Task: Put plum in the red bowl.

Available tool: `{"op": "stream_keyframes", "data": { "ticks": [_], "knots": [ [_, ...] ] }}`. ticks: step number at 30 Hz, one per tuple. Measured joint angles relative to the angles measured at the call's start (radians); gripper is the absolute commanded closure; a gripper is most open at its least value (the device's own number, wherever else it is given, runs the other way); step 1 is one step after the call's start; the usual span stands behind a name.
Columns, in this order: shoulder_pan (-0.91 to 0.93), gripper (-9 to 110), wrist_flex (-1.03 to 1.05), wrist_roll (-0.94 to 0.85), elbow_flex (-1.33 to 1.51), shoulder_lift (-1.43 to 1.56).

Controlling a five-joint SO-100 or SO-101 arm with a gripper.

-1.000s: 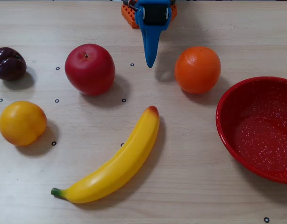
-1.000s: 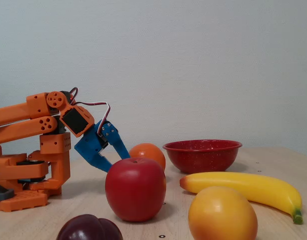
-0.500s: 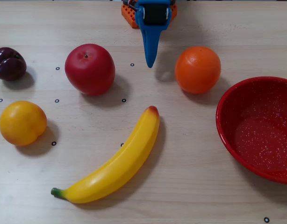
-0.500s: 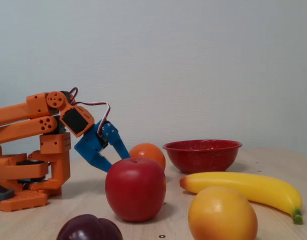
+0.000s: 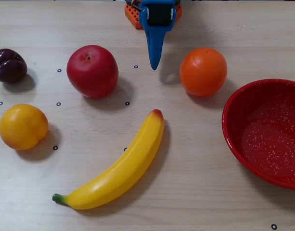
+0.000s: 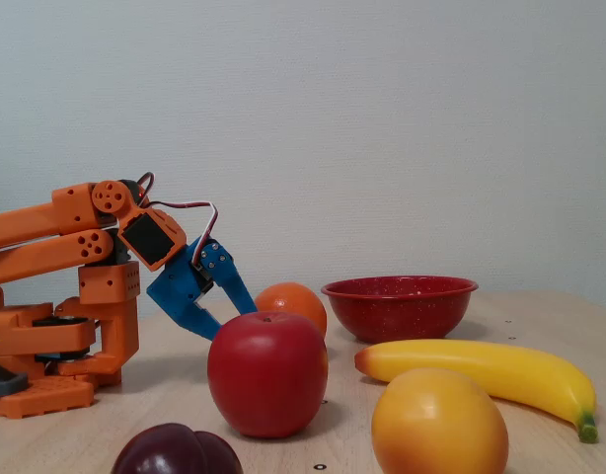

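Note:
The plum (image 5: 9, 65) is a small dark purple fruit with a crease at the far left of the table in the overhead view; it shows at the bottom edge of the fixed view (image 6: 175, 452). The red bowl (image 5: 234, 127) with white speckles sits at the right edge, empty; it also shows in the fixed view (image 6: 400, 306). My blue gripper (image 5: 154, 65) points down at the top middle, between the apple and the orange, far from the plum. Its jaws are together and hold nothing. It also shows in the fixed view (image 6: 229, 316), tips just above the table.
A red apple (image 5: 92, 71), an orange (image 5: 203, 71), a yellow round fruit (image 5: 23, 126) and a banana (image 5: 119, 167) lie on the wooden table. The orange arm base (image 6: 56, 336) stands at the back edge.

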Motion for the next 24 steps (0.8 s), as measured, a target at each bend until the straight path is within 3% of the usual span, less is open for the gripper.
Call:
{"op": "stream_keyframes", "data": {
  "ticks": [9,24],
  "knots": [
    [0.0,102,0.0,-0.029,-0.055,-0.014],
    [0.046,102,0.054,-0.06,-0.327,-0.336]
  ]
}}
